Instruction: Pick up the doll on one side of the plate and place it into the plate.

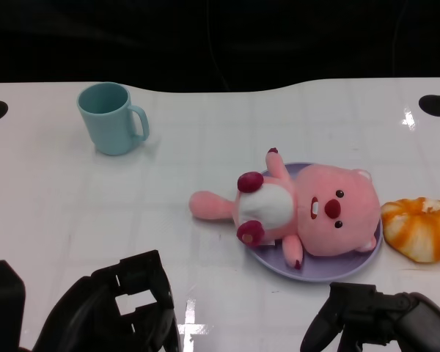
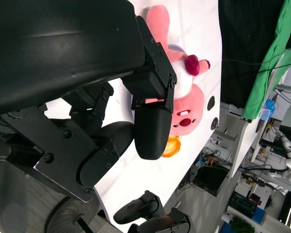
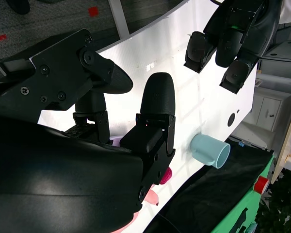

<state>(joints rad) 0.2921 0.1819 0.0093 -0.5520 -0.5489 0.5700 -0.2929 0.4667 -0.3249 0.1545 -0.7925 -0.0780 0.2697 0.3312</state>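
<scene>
A pink doll (image 1: 297, 213) lies on its back across a purple plate (image 1: 330, 268) right of centre in the head view, head and body over the plate, its tail reaching left onto the white table (image 1: 95, 198). Just right of the plate, at the frame's right edge, sits an orange-and-white striped toy (image 1: 420, 227). A teal mug (image 1: 111, 117) stands upright at upper left, well apart from the plate, handle to the right.

The left hand (image 1: 128, 304) fills the lower left corner, the right hand (image 1: 367, 315) the lower right, both near the table's front edge and clear of the doll. Both hold nothing, the left's fingers nearly closed, the right's apart.

The left wrist view shows that hand's fingers (image 2: 150, 131) nearly closed in front of the doll (image 2: 184, 104), with the striped toy (image 2: 170, 146) peeking beside them and the right hand (image 2: 150, 216) at the bottom. The right wrist view shows its own fingers (image 3: 157, 104) loose over the table, the mug (image 3: 211, 150) at centre right and the left hand (image 3: 233, 39) at upper right.
</scene>
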